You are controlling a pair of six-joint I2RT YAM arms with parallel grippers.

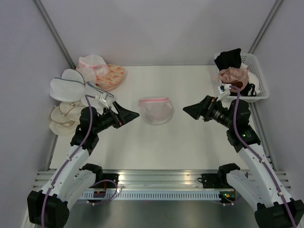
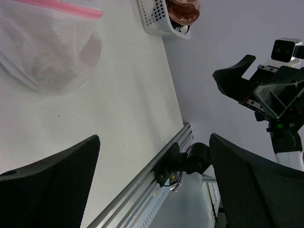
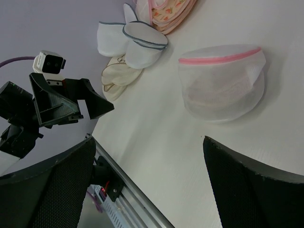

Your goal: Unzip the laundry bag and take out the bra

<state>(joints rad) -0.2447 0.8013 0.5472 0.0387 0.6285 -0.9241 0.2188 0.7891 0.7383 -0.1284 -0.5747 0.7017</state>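
Note:
The laundry bag [image 1: 155, 110], a half-dome of white mesh with a pink zipper rim, lies zipped at the middle of the table; it also shows in the left wrist view [image 2: 42, 52] and the right wrist view [image 3: 221, 83]. Through the mesh a pale peach bra [image 3: 213, 90] shows faintly. My left gripper [image 1: 127, 115] hovers open just left of the bag, apart from it, with nothing between its fingers [image 2: 154, 142]. To the bag's right, my right gripper [image 1: 194, 110] stands open and empty too [image 3: 148, 142], facing the bag.
A white basket [image 1: 260, 76] at the back right holds a black garment [image 1: 228, 58] and a dusty-pink bra [image 1: 233, 76]. At the back left lie white mesh bags with blue-grey trim [image 1: 66, 85], an orange-patterned pouch [image 1: 113, 76] and beige pads [image 1: 64, 118]. An aluminium rail [image 1: 156, 176] runs along the near edge.

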